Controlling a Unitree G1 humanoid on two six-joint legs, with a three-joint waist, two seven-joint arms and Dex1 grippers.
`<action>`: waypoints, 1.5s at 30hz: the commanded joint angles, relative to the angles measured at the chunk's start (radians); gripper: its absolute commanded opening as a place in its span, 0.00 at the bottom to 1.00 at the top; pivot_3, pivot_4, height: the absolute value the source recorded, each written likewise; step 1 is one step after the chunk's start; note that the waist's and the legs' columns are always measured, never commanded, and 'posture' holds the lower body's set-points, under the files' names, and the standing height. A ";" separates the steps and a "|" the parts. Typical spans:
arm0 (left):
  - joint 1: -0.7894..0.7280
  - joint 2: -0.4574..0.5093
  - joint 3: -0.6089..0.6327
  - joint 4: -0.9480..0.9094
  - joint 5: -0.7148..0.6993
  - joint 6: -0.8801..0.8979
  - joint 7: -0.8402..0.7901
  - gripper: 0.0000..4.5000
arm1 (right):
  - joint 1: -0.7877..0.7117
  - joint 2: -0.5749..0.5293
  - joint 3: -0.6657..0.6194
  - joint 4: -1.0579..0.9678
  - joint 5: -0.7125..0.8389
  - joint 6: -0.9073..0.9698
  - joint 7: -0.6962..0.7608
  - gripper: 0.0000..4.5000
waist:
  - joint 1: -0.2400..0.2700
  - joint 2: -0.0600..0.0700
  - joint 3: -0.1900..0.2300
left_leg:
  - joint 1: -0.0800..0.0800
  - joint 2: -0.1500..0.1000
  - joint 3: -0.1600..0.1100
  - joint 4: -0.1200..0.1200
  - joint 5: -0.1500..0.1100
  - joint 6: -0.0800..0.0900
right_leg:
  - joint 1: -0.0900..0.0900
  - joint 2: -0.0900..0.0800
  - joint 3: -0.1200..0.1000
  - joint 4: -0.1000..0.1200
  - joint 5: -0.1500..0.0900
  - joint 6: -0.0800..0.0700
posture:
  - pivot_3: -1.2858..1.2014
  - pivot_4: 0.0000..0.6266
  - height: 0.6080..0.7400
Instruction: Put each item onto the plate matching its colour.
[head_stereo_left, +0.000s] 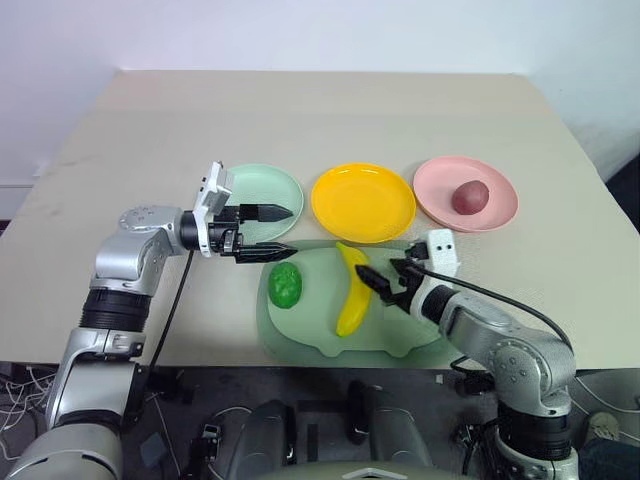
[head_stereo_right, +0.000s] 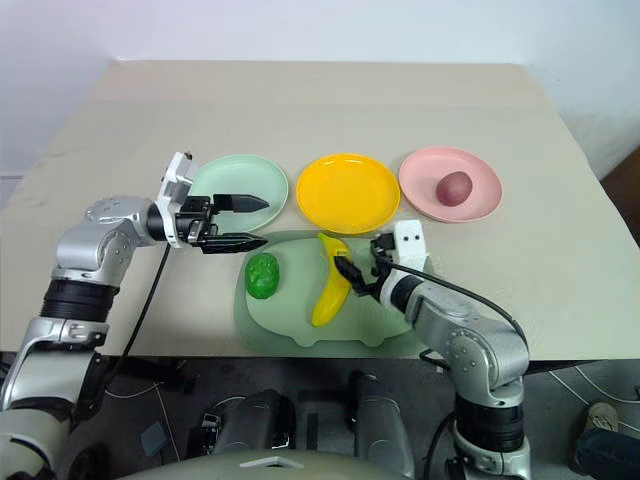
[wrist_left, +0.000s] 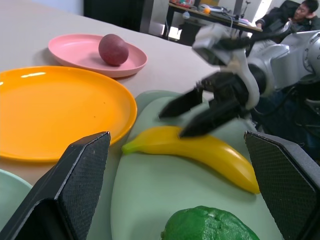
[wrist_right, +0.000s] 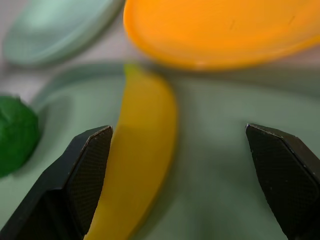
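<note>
The smooth, curved yellow banana (head_stereo_left: 352, 289) lies lengthwise on the glossy pale green tray (head_stereo_left: 310, 330), its tip toward the yellow plate (head_stereo_left: 363, 201). Right gripper (head_stereo_left: 378, 283) and left gripper (head_stereo_left: 276, 232) both gape wide, empty.

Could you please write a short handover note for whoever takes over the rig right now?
Left gripper: open, empty, hovering level at the mint plate's near edge.
Right gripper: open, empty, over the tray, right beside the banana.
Done: red fruit lies on the pink plate.
Left: banana to the yellow plate, which is empty; green item from the tray to the mint plate, also empty.
</note>
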 joint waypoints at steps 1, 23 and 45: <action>-0.018 0.003 0.000 -0.010 0.000 0.003 -0.006 1.00 | -0.023 0.008 -0.039 -0.041 0.042 0.073 -0.014 0.99 | 0.001 0.000 0.000 | 0.000 0.000 0.000 0.000 0.000 0.000 | 0.000 0.000 0.000 0.000 0.000 0.000 | 0.52 0.24 1.00; 0.004 -0.001 0.001 -0.042 0.000 0.008 -0.004 1.00 | -0.117 -0.017 0.012 -0.069 0.054 0.239 -0.002 0.99 | 0.000 0.000 0.000 | 0.000 0.000 -0.001 0.000 0.000 0.000 | 0.000 0.000 0.000 0.000 0.000 0.000 | 0.52 0.24 1.00; 0.004 0.002 0.003 -0.050 0.008 0.018 -0.001 1.00 | -0.142 -0.094 0.130 -0.100 -0.043 0.294 0.041 0.39 | 0.000 0.000 0.000 | 0.000 0.000 -0.001 0.000 0.000 0.000 | 0.000 0.000 0.000 -0.001 0.000 0.000 | 0.52 0.24 1.00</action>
